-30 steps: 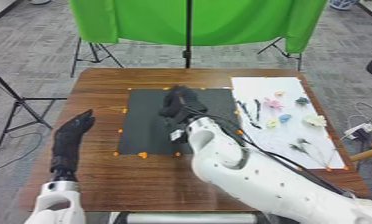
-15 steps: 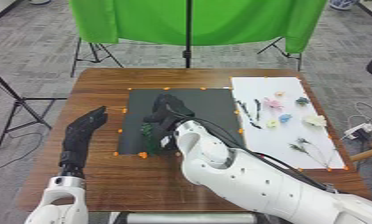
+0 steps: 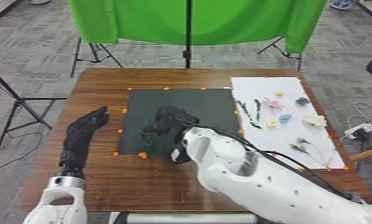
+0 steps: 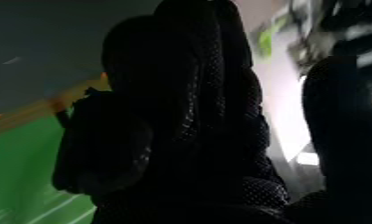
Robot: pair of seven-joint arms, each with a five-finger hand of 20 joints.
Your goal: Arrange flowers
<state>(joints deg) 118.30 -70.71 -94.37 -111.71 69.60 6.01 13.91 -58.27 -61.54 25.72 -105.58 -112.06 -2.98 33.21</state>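
Six flower heads lie on the white sheet [image 3: 255, 150] at the right: one peach [image 3: 279, 93], one dark teal [image 3: 302, 101], one pink [image 3: 273, 104], one blue [image 3: 285, 118], one yellow [image 3: 272, 123] and one cream [image 3: 315, 121]. Two slim dark sprigs lie side by side along the sheet's left part. Thin-stemmed greenery [image 3: 301, 148] lies on its nearer part; how many pieces, I cannot tell. One green sprig [image 3: 148, 137] lies on the left part of the black mat [image 3: 211, 98], running near to far.

The right hand [image 3: 174, 121] is over the mat, just to the right of that sprig; whether they touch, I cannot tell. Its fingers [image 4: 196, 75] are curled closed. The left hand [image 3: 77, 137] is to the left of the mat, its fingers straight and together, pointing far and to the right. The white right arm [image 3: 240, 170], with black cables along it, crosses the near right part of the mat and stands between the near table edge and the mat's middle.

Orange tabs [image 3: 142, 155] mark the mat's border. The mat extends past the right hand to the far side. A strip of brown table [image 3: 107, 187] runs between the left hand and the mat. The sheet reaches almost to the table's right edge. Beyond the far edge hangs a green cloth [image 3: 227, 27].
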